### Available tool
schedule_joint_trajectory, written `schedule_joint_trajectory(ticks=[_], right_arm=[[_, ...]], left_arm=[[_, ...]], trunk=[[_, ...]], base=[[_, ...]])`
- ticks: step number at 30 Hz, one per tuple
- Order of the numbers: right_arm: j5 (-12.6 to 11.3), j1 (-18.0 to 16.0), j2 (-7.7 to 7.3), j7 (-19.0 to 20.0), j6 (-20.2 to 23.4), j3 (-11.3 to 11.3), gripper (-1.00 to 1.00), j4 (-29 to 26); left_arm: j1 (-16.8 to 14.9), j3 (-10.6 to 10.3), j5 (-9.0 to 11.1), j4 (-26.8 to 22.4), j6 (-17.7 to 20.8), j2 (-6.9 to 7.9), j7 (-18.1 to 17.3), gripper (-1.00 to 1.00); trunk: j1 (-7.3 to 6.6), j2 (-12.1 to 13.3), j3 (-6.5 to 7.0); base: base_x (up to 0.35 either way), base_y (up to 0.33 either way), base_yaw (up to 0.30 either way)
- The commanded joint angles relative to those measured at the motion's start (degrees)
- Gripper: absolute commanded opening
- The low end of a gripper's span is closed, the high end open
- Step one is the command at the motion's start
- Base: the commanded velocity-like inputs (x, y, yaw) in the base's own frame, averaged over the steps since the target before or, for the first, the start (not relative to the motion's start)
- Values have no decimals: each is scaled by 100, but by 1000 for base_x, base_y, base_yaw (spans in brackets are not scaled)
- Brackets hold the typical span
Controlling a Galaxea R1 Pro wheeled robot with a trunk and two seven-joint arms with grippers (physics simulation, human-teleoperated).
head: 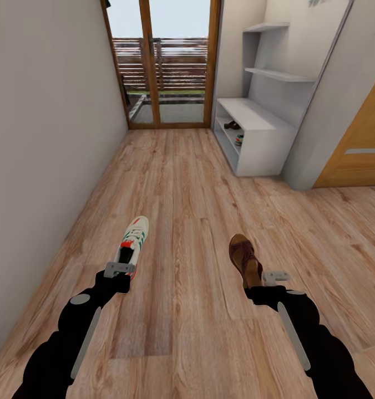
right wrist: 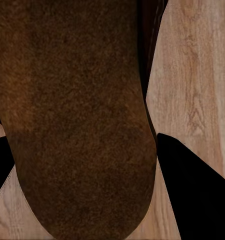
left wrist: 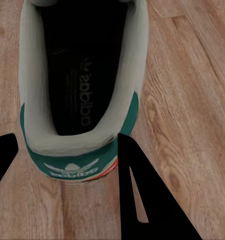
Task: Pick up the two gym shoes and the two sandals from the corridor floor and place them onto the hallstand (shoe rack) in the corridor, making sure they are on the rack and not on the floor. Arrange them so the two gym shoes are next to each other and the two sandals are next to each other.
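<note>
Wood-grain corridor floor (head: 182,183) ran toward the pale hallstand (head: 254,124) far right. Left gripper (left wrist: 65,145) pinched 1 cream gym shoe (head: 133,239) at its green heel tab; the logo lettering appeared mirrored. Right gripper (right wrist: 80,165) clasped 1 grainy brown sandal (head: 244,258), toe cropped.

Grey walls (head: 49,138) flank the corridor; glazed wood-framed door (head: 162,64) ahead; orange door (head: 362,141) right.

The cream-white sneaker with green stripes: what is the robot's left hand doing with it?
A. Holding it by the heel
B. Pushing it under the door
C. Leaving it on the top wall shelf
A: the left hand grips the cream-white sneaker with green stripes at its heel.
</note>
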Motion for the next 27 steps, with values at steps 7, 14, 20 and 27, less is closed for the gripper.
schedule_joint_trajectory(ticks=[7,14,20,27], right_arm=[[-42,-3,-5,-23,24,6,-100,-6],[-42,-2,-5,-23,24,6,-100,-6],[-43,-4,-5,-26,22,12,-100,-6],[-42,-2,-5,-25,24,14,-100,-4]], left_arm=[[-5,-3,-48,-6,26,2,-37,-100],[-7,-1,-48,-6,26,2,-37,-100],[-7,-1,-48,-4,26,2,-37,-100],[-3,-1,-48,-3,26,2,-37,-100]], trunk=[[3,-2,-4],[3,-2,-4],[3,-2,-4],[3,-2,-4]], base=[[334,0,0],[334,0,0],[334,10,0],[334,98,0]])
